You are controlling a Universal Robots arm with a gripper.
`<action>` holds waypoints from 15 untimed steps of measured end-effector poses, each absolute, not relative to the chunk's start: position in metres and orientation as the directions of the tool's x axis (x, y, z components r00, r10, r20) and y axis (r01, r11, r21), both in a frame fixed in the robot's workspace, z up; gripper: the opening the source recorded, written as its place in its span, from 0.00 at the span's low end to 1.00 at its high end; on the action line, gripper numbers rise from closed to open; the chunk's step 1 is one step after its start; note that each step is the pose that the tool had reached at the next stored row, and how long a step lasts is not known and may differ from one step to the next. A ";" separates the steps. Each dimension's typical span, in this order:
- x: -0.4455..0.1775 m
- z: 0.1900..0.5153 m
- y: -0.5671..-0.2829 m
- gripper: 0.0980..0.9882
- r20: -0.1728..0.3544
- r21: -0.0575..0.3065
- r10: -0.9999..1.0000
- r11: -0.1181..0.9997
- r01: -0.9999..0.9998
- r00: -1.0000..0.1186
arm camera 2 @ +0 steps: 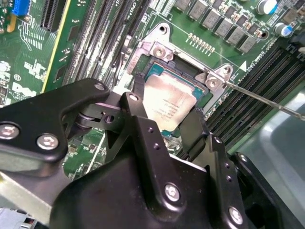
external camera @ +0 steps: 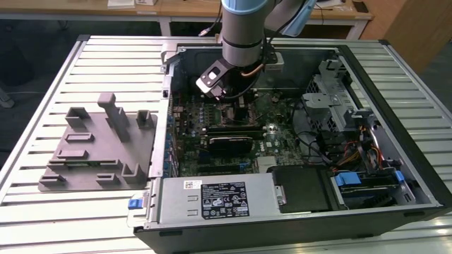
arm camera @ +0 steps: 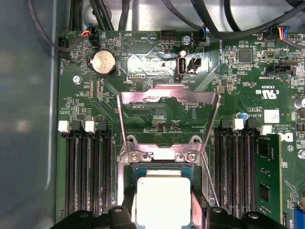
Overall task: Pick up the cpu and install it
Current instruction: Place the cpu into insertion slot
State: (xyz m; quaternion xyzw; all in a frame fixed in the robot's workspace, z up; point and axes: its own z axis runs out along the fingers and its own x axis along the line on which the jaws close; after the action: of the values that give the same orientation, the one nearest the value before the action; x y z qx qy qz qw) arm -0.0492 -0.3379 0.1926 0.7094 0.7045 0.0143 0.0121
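Open computer case (external camera: 282, 230), motherboard (arm camera: 248, 71) inside, hand (arm camera 2: 167, 112) gripping cpu (arm camera: 163, 200) at socket (arm camera: 162, 155)

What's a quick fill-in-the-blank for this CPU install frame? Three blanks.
1. In the first wrist view the gripper holds the cpu over the motherboard's ____.
2. The metal load plate beside it is flipped ____.
3. The grey fixture plate lies on the exterior view's ____ of the computer case.
Missing: socket; open; left.
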 end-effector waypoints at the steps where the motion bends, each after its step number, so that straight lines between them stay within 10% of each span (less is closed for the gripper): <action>1: -0.049 0.193 -0.338 0.50 0.006 0.037 1.000 -0.007 0.999 0.007; 15: -0.049 0.192 -0.338 0.50 0.008 0.037 1.000 0.004 0.999 -0.005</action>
State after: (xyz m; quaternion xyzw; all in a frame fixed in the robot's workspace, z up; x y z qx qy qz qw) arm -0.0485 -0.3379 0.1918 0.7054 0.7086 0.0162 0.0102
